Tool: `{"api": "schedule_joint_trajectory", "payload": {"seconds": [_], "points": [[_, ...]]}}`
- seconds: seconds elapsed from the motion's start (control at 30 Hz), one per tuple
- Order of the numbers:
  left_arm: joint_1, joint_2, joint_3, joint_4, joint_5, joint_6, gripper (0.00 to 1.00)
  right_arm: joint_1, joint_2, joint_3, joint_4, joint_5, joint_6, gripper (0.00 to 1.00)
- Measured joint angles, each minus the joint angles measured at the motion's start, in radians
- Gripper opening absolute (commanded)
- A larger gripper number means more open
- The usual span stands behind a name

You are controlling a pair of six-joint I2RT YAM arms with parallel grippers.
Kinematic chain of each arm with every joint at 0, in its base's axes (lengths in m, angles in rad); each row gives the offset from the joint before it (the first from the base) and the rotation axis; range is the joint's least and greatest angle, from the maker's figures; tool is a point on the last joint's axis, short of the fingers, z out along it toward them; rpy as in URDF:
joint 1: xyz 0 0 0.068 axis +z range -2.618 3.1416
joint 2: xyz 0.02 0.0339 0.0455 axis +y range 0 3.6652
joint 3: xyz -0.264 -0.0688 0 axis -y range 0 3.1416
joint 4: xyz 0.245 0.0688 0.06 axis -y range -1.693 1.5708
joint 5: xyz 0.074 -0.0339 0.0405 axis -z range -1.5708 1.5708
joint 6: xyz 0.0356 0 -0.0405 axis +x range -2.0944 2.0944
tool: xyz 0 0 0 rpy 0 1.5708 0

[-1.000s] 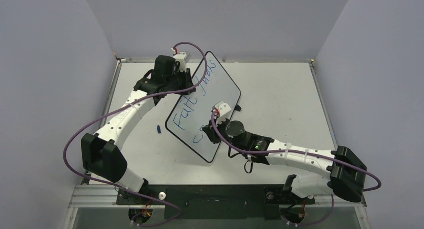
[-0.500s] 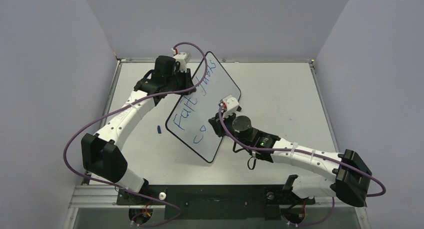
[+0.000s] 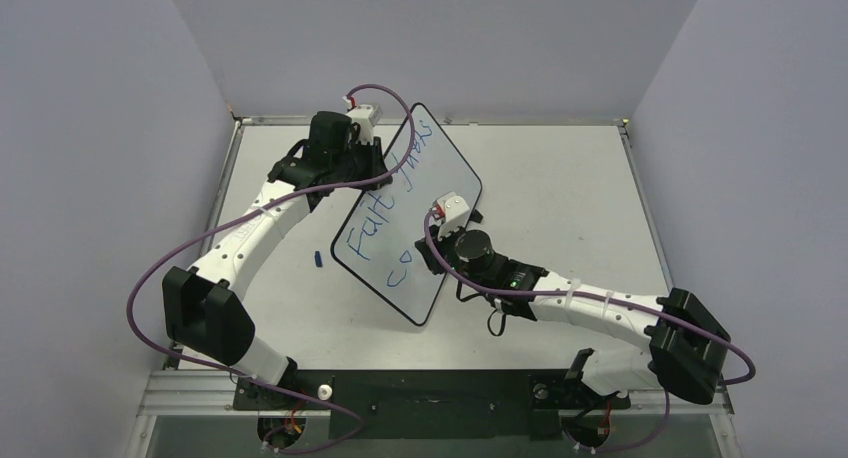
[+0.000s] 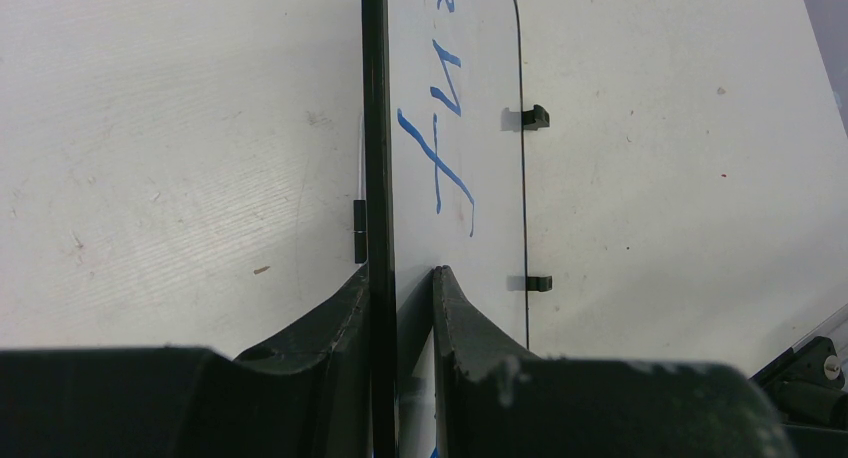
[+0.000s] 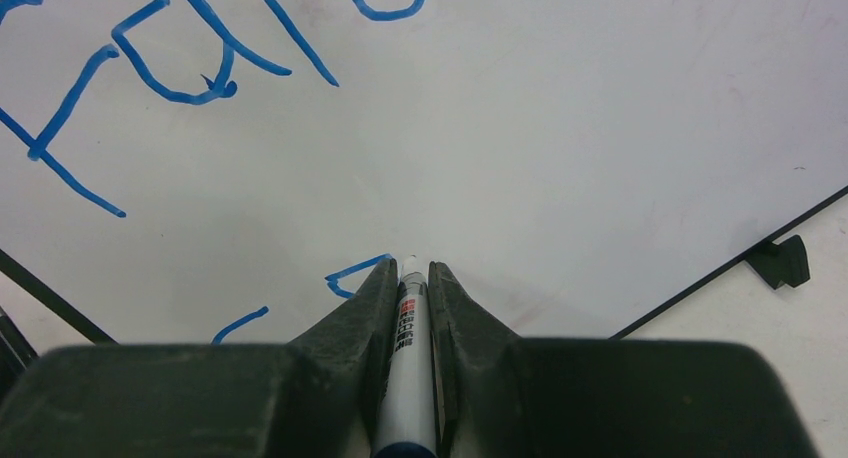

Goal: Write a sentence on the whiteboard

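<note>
The left tool (image 4: 400, 274) clamps one edge of the whiteboard (image 3: 445, 178), which stands tilted near the middle of the desk (image 3: 570, 198). The right tool (image 5: 408, 268) is closed on a marker (image 5: 406, 378), its tip at the board surface beside the second line of the blue sentence (image 3: 362, 236).

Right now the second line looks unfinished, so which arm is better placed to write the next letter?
Right. The right gripper is shut on the marker, tip at the whiteboard beside the sentence's lower strokes; the left gripper clamps the board's edge.
</note>
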Motion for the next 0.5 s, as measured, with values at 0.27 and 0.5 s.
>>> {"api": "schedule_joint_trajectory", "payload": {"seconds": [0.27, 0.5], "points": [[0.0, 0.0, 0.0, 0.0, 0.0, 0.0, 0.0, -0.001, 0.014, 0.0, 0.011, -0.022, 0.003, 0.0], [0.0, 0.0, 0.0, 0.0, 0.0, 0.0, 0.0, -0.001, 0.017, 0.0, 0.014, -0.039, 0.008, 0.0]]}}
